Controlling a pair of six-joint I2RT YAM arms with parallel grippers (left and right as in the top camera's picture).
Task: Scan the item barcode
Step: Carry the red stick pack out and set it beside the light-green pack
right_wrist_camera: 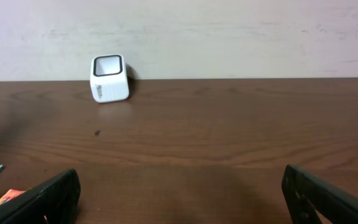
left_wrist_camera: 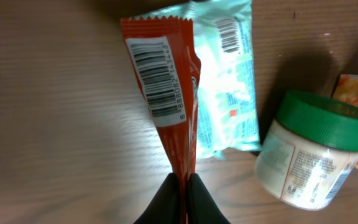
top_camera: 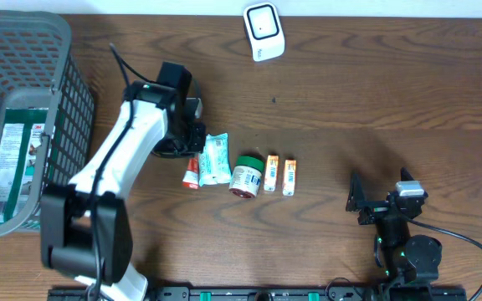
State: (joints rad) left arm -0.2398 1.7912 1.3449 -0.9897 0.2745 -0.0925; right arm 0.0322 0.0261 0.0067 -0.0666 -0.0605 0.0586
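The left gripper point(left_wrist_camera: 183, 193) pinches the red packet point(left_wrist_camera: 180, 134) by its seam, barcode point(left_wrist_camera: 154, 78) beyond its jaws. The right gripper point(right_wrist_camera: 182, 190) gapes empty, scanner point(right_wrist_camera: 110, 78) ahead.

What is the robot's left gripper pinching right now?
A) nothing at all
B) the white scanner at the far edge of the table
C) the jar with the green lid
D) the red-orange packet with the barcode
D: in the left wrist view the left gripper is shut on the narrow end of the red-orange packet, while the jar with the green lid lies off to the side, untouched.
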